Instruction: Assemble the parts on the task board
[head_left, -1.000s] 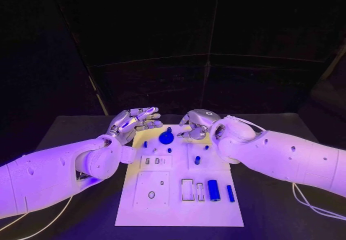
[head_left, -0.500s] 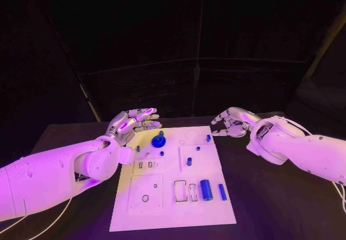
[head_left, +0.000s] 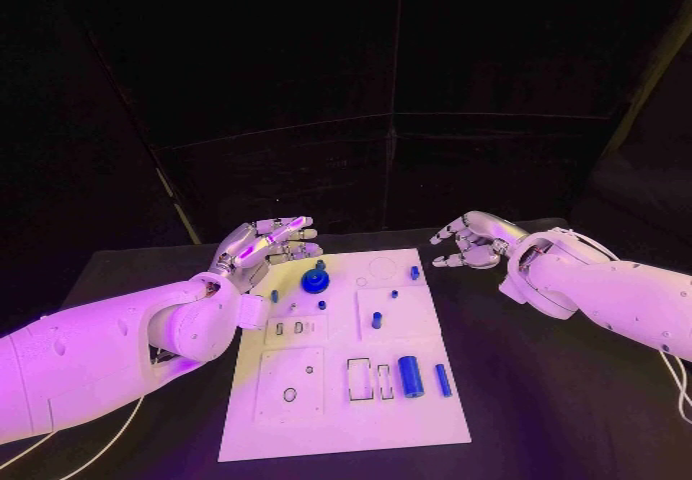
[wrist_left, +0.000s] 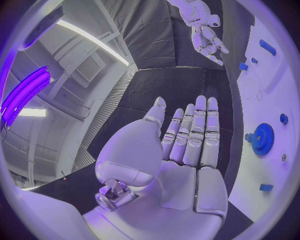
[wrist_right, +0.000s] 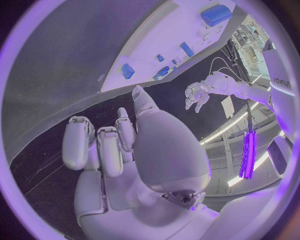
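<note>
Task board, a white plate, lies flat in the middle of the black table. Left hand hovers at its far left corner, fingers straight and holding nothing. Right hand hovers past its far right corner, fingers loosely bent and apart, holding nothing. A blue gear sits on the board near the left hand. A blue cylinder lies nearer the front.

The white rectangular task board has its far left corner hidden behind the silver left hand. Small blue pegs stand on it, and the little slots near its left side can be made out. In the left wrist view the board is cut off by the circle's rim, but the big blue cylinder is whole in the right wrist view.
</note>
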